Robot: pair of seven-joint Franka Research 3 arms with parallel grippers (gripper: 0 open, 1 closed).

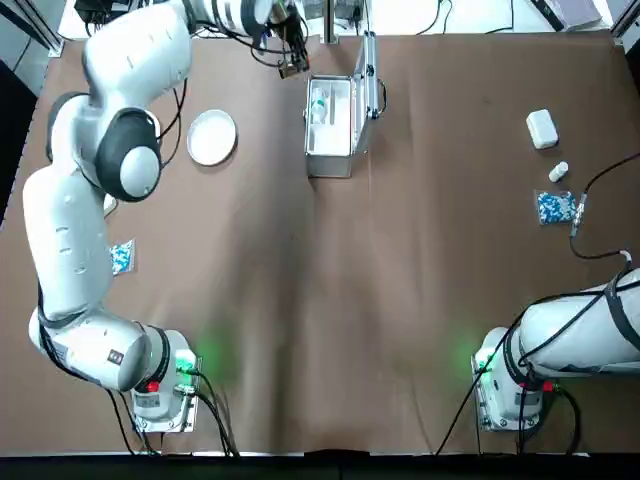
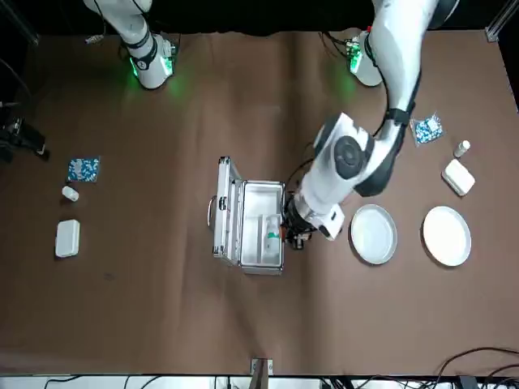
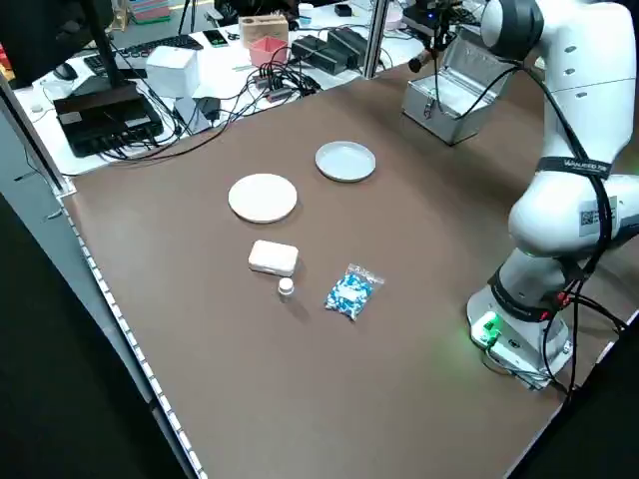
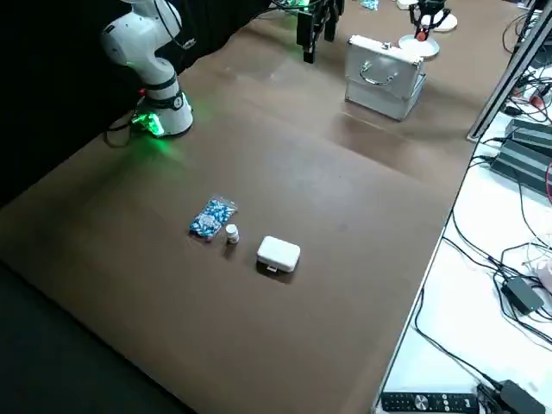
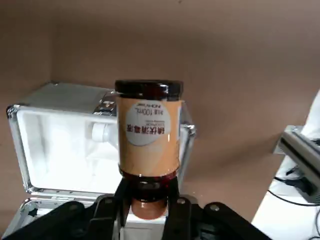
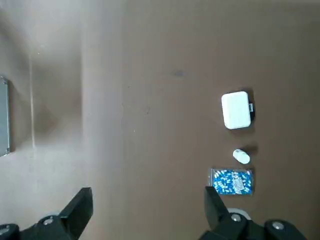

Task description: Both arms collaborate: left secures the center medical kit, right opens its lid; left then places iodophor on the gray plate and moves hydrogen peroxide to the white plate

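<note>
Looking down from overhead, the lid (image 1: 370,78) of the medical kit (image 1: 330,125) already stands open, so that step looks done, and the left hand (image 1: 291,62) hangs just beside the open case with the gray plate (image 1: 211,136) a short way off toward its own side; the white plate is hidden under the left arm. From across the counter (image 2: 162,292), the same hand sits at the case's edge, a teal-marked bottle, which I take for the hydrogen peroxide (image 2: 271,229), lies inside next to it, and both the gray plate and the white plate (image 2: 446,236) beyond it are bare, so neither delivery has happened. From the left side, the two plates are again bare. From the right side, the right hand (image 4: 311,26) hovers spread well away from the case, holding nothing. Through the left wrist camera, the left hand is pinching the iodophor (image 5: 148,134) by its cap end, lifted clear above the open case. Through the right wrist camera, spread fingers (image 6: 75,212) over a white box, a small bottle and a blue packet on the counter. I judge the iodophor's trip to the gray plate is under way, the peroxide move untouched.
</note>
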